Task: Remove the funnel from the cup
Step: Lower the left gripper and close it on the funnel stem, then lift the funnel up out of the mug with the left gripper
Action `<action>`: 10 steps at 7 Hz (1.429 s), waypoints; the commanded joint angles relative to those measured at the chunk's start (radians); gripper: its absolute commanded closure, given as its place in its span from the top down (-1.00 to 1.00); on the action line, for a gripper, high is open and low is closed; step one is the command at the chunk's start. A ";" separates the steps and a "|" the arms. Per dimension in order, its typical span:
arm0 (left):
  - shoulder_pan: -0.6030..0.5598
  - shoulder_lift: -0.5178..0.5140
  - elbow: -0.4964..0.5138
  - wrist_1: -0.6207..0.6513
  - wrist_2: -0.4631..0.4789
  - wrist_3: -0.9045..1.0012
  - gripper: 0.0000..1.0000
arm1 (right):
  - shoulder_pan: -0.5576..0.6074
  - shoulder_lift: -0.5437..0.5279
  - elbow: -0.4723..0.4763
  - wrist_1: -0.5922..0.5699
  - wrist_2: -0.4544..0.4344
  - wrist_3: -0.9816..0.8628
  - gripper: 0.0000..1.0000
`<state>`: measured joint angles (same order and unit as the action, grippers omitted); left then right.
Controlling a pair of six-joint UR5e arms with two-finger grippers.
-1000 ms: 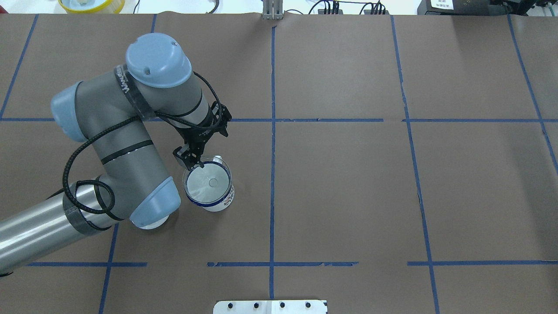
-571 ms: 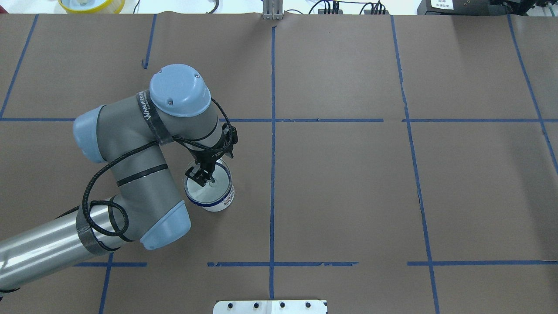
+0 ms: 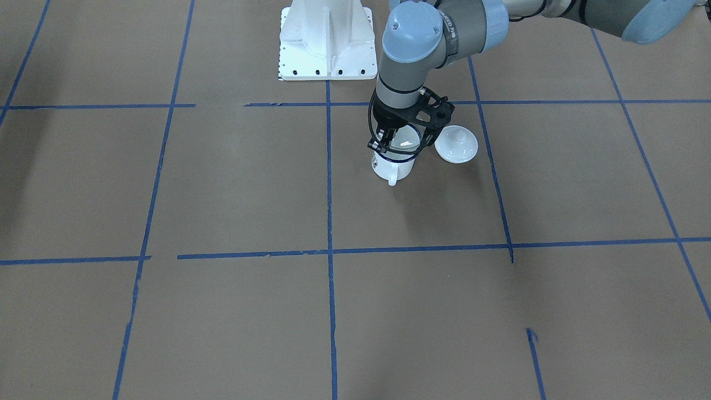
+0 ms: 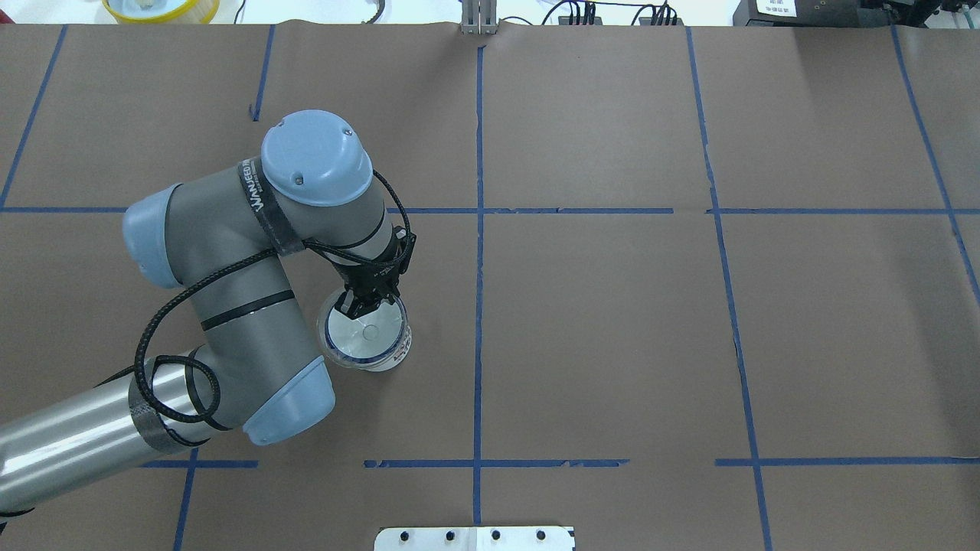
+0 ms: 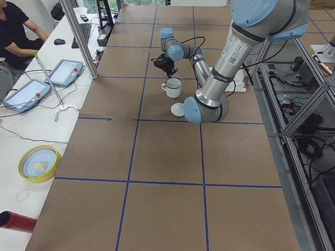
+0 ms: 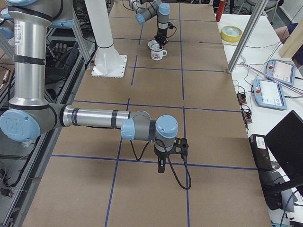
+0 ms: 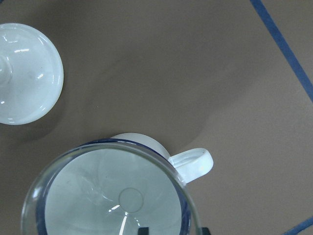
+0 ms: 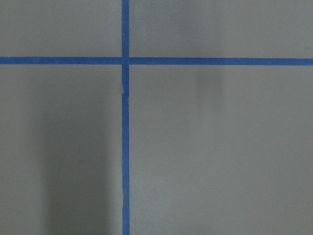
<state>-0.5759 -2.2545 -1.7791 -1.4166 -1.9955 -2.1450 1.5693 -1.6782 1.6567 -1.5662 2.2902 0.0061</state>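
Since a moment ago, the left gripper (image 4: 361, 305) has come down from beyond the funnel onto its far rim, wrist pointing steeply down, fingers seemingly pinched on that rim. Funnel sits in the cup (image 3: 393, 166) on the worktop (image 4: 612, 321), lid (image 3: 456, 144) beside

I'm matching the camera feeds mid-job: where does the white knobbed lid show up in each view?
Front-facing: the lid lies just right of the cup.
Overhead: not visible; the left arm covers that spot.
Exterior left: lid sits nearer the camera than the cup, partly behind the arm's elbow.
Exterior right: cannot make it out.
Left wrist: lid at upper left, apart from the cup.
Right wrist: not in it.
Shared landmark: the cup's loop handle.
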 commanded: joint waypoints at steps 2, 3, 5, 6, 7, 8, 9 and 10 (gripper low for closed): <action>-0.018 -0.010 -0.070 0.042 0.063 0.010 -1.00 | 0.000 0.000 0.000 0.000 0.000 0.000 1.00; -0.038 -0.038 -0.112 0.097 0.104 0.011 -1.00 | 0.000 0.000 0.000 0.000 0.000 0.000 1.00; -0.105 -0.069 -0.117 0.096 0.156 0.011 -1.00 | 0.000 0.000 0.000 0.000 0.000 0.000 1.00; -0.134 -0.066 -0.117 0.047 0.205 0.010 -1.00 | 0.000 0.000 0.000 0.000 0.000 0.000 1.00; -0.165 -0.045 -0.114 -0.067 0.233 0.005 -1.00 | 0.000 0.000 0.000 0.000 0.000 0.000 1.00; -0.198 0.054 -0.102 -0.331 0.236 0.023 -1.00 | 0.000 0.000 0.000 0.000 0.000 0.000 1.00; -0.214 0.150 -0.036 -0.642 0.233 0.124 -1.00 | 0.000 0.000 0.000 0.000 0.000 0.000 1.00; -0.229 0.161 0.098 -0.820 0.233 0.141 -1.00 | 0.000 0.000 0.000 0.000 0.000 0.000 1.00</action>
<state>-0.7817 -2.1486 -1.8076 -1.9540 -1.7641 -2.0537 1.5693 -1.6782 1.6567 -1.5662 2.2902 0.0061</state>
